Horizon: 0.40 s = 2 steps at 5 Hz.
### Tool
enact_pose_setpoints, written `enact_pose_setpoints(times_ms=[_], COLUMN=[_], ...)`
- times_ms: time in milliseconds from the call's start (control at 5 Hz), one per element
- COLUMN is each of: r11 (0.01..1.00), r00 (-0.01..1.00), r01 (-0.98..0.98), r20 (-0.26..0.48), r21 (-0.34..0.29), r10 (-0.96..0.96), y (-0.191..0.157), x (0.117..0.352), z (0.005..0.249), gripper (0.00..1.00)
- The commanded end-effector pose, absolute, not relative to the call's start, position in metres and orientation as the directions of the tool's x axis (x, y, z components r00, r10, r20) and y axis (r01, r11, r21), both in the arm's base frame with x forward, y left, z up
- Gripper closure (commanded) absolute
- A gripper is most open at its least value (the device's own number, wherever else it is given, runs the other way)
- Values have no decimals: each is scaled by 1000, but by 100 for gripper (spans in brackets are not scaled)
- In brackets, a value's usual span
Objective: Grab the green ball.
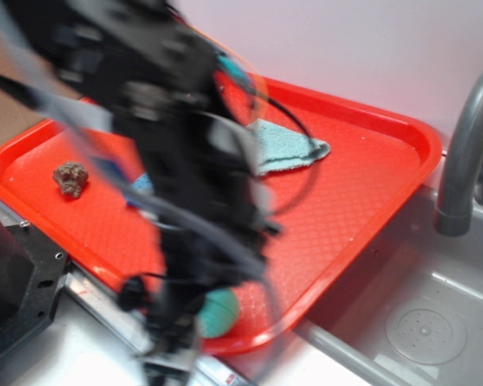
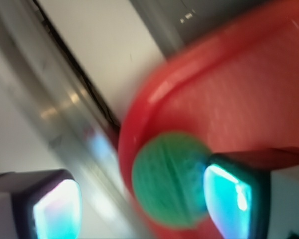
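The green ball (image 1: 219,312) lies in the near corner of the red tray (image 1: 338,201), partly hidden by my blurred black arm. In the wrist view the green ball (image 2: 170,179) sits against the tray's curved rim (image 2: 139,114), between my two fingers and close to the right finger (image 2: 228,199). The left finger (image 2: 57,209) is over the grey surface outside the tray. My gripper (image 2: 142,204) is open, its jaws wide apart around the ball. In the exterior view my gripper (image 1: 185,338) is low over the tray's near corner, smeared by motion.
A pale teal cloth (image 1: 286,146) lies mid-tray at the back. A brownish lump (image 1: 70,178) lies at the tray's left. A grey faucet (image 1: 467,145) and sink basin (image 1: 427,330) are to the right. A black block (image 1: 16,281) stands at the near left.
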State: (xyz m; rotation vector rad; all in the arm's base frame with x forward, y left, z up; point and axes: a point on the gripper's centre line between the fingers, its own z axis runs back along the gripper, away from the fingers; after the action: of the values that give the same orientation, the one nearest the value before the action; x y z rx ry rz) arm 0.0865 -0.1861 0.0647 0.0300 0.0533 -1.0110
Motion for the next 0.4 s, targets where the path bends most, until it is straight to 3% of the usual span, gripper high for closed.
enact_pose_setpoints(times_ms=[0,200], r11=[612,625], r00=[612,625], r01=[791,780], r20=[11,-19], r21=[-10,-27], r10=[-791,-780], y=[-167,-169], x=[87,95], z=[63,53], gripper=[0,0])
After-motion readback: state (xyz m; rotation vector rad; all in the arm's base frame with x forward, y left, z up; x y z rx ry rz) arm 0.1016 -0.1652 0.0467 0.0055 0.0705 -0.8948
